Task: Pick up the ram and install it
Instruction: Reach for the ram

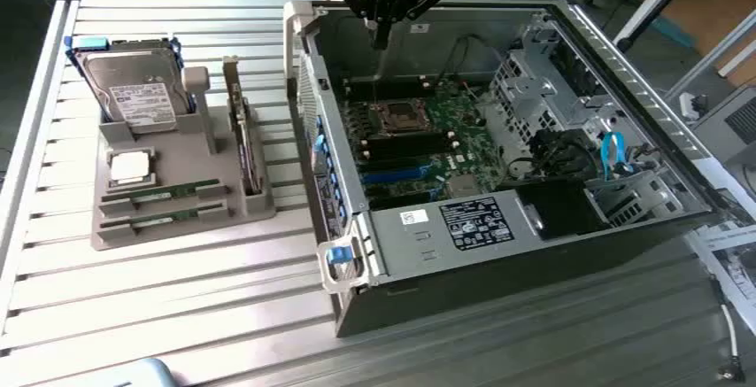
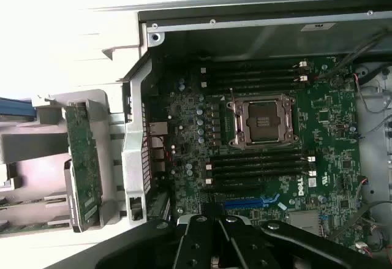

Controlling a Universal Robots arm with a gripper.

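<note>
The gripper [image 1: 381, 38], fingers pressed together and empty, hangs over the open computer case [image 1: 396, 267]. The ram [image 1: 161, 194] (one of two alike) lies in the gray holder [image 1: 127, 238] beside the case.

A table [image 1: 177, 307] of long, pale metal slats carries everything here, the slats running from the exterior view's left to its right with dark grooves between them. Two big things sit straight on it. Toward the exterior view's left stands a grey moulded holder [image 1: 243, 208], its flat base resting on the slats. Just beside it, toward the right, a computer case [image 1: 508, 272] lies on its side with the open face upward; a narrow strip of bare slats separates the two. At the near edge sits a pale blue rounded object [image 1: 140, 371], too cropped to identify
</note>
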